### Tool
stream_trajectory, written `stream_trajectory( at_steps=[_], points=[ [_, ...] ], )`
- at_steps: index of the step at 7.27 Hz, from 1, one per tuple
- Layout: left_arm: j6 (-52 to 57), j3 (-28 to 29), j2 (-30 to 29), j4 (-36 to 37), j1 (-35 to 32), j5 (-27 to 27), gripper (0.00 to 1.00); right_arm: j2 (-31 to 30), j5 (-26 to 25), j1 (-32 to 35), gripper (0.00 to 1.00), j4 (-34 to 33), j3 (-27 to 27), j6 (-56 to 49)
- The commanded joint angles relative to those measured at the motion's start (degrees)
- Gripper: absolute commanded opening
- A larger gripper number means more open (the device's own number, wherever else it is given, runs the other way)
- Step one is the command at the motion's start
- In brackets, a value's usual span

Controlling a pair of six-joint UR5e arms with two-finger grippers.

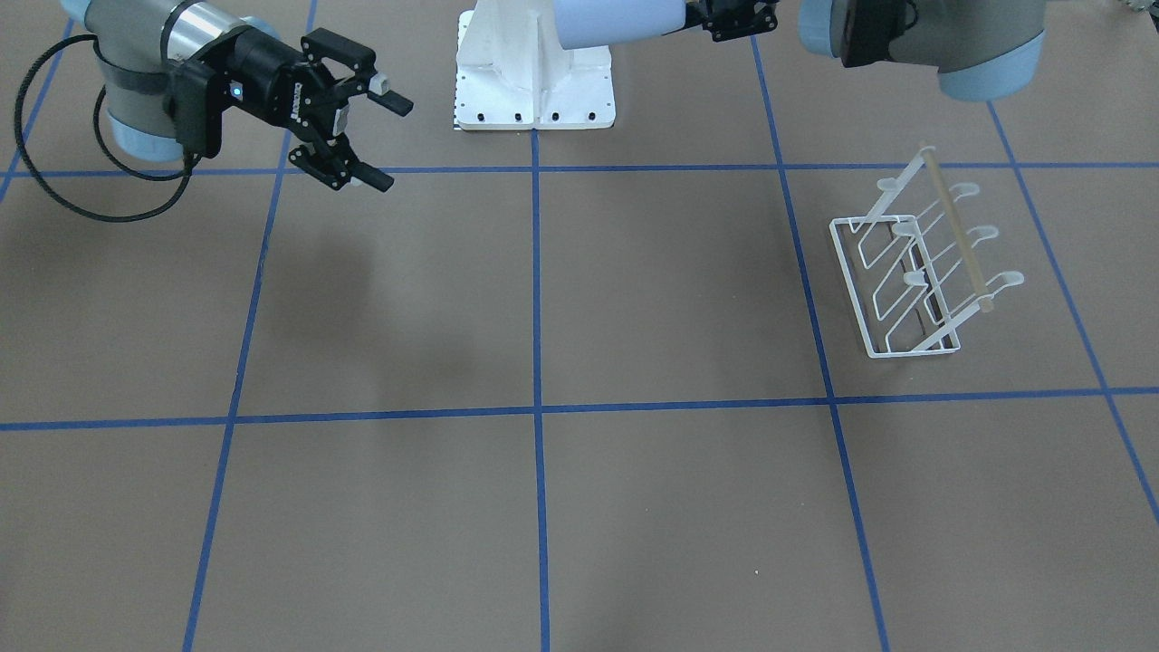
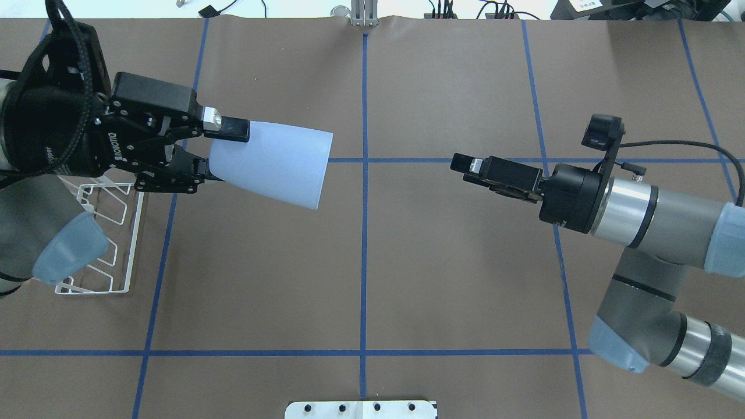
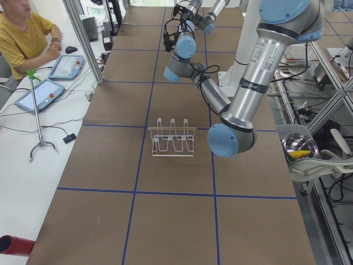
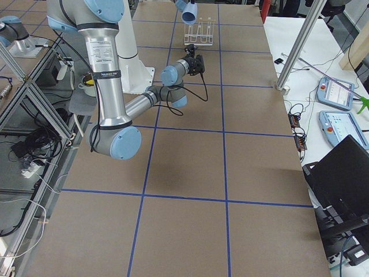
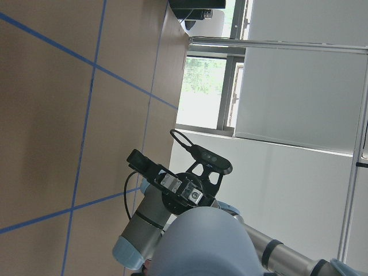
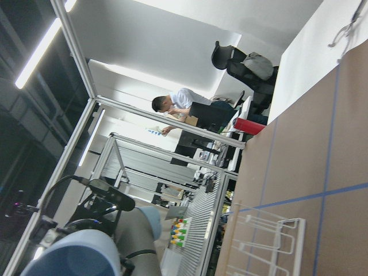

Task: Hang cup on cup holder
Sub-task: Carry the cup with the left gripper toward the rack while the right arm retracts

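My left gripper (image 2: 218,150) is shut on the narrow base of the pale blue cup (image 2: 273,166) and holds it on its side, high above the table, rim toward the table's middle. The cup also shows at the top of the front view (image 1: 620,23) and at the bottom of the left wrist view (image 5: 201,241). The white wire cup holder (image 1: 914,263) with its wooden rod stands on the table, below and behind my left gripper in the overhead view (image 2: 125,244). My right gripper (image 1: 391,143) is open and empty, in the air, pointing at the cup's rim with a wide gap between them.
The white metal pedestal base (image 1: 534,81) stands at the robot's edge of the table. Blue tape lines (image 1: 539,407) divide the brown table. An operator (image 3: 22,33) sits at a side desk beyond the table's far edge.
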Motion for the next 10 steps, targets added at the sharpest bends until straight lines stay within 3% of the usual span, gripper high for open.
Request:
stream_trajectory(
  at_steps=[1, 2, 5, 8, 10],
  points=[
    [8.02, -0.3, -0.03, 10.99, -6.67, -8.25, 0.0, -0.36, 19.27, 13.94, 1.0, -15.91, -0.02, -0.85],
    [13.99, -1.0, -0.12, 18.97, -9.74, -10.9, 0.0, -1.23, 25.2, 18.89, 1.0, -21.2, -0.19, -2.6],
    [31.76, -3.9, 0.58, 37.71, -12.84, -11.02, 0.0, -7.64, 30.96, 28.75, 1.0, -37.81, -0.81, -26.18],
    [49.85, -7.14, 1.02, 56.6, -14.17, -8.48, 0.0, -12.47, 31.51, 36.14, 1.0, -54.87, -0.72, -53.32],
    [63.98, -11.96, 1.46, 72.66, -13.64, -2.0, 0.0, -14.59, 31.68, 40.45, 1.0, -62.53, -0.81, -67.24]
  ],
)
